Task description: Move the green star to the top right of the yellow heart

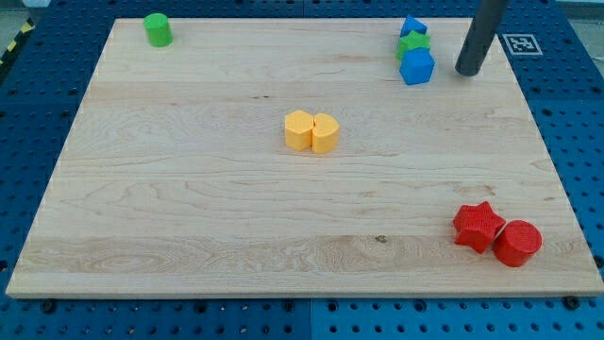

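Right of the seemingly star-shaped green block (412, 43), my tip (466, 72), no gripper.

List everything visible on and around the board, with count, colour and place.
wooden board: 1, light wood, fills the view
green cylinder: 1, green, top left corner
green star: 1, green, top right, wedged between two blue blocks
blue blocks: 2, blue, one above and one below the star
yellow blocks: 2, yellow, centre, touching; right one is the yellow heart
red star: 1, red, bottom right
red cylinder: 1, red, touching the red star's right
my tip: 1, dark rod, right of the blue blocks, apart
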